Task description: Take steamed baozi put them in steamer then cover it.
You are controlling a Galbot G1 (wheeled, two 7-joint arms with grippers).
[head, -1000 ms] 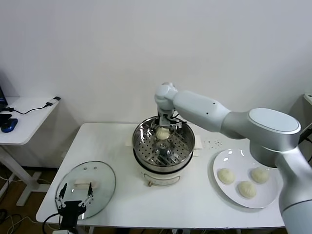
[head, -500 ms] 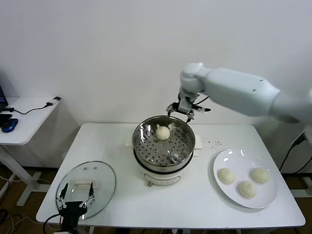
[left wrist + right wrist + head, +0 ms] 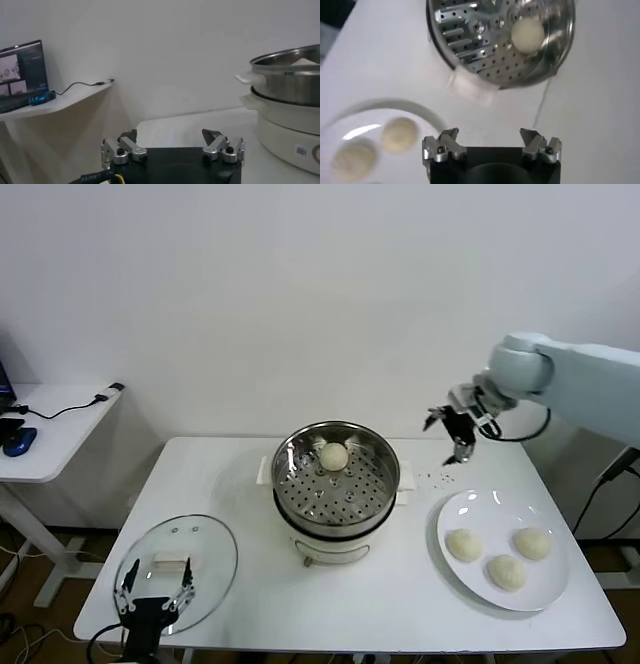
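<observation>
Right claw (image 3: 452,429): you have it released and holding nothing, up in the air between the steamer (image 3: 337,484) and the plate (image 3: 553,584), near the worktop's far edge.
Left claw (image 3: 155,597): yours sits parked and spread at the near left corner, just over the edge of the cover (image 3: 178,569).
Since a second ago: your right claw was down inside the steamer at the bun; it has lifted out and swung right, leaving that bun behind.
Steamed baozi: one (image 3: 334,456) lies in the steamer's far side; three (image 3: 507,572) wait on the plate.
Cover: flat on the worktop (image 3: 250,584), off the steamer.
Room: white worktop, plain white wall (image 3: 300,284), a side desk (image 3: 50,424) with a cable at your left.
</observation>
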